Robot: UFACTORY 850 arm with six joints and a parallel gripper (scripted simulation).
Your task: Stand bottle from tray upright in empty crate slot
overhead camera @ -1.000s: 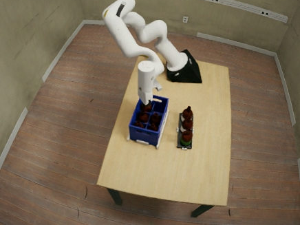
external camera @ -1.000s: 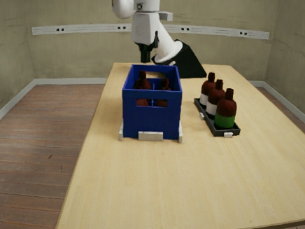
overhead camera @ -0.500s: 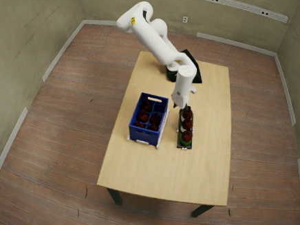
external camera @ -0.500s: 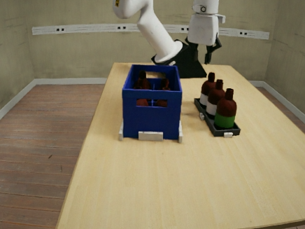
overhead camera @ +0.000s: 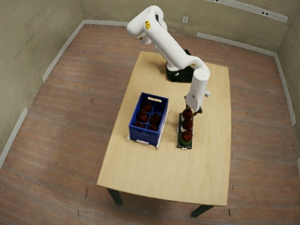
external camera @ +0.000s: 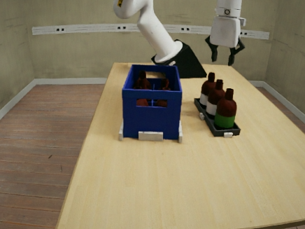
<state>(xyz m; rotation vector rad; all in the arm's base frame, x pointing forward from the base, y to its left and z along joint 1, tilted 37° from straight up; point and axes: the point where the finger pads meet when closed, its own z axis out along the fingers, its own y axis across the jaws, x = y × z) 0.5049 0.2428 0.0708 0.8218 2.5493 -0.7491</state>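
While your tool hangs above the far end of the tray, its fingers are spread and grasp nothing — clear air separates it from the bottles. You have three bottles standing in a row in that tray: the far bottle, the middle bottle, the green-banded bottle. Left of it on the tabletop sits the blue crate.

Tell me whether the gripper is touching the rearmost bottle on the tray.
Apart. The exterior view shows the open gripper hanging above the rearmost bottle on the tray, with bare wall and table visible between its fingertips and the bottle's cap.
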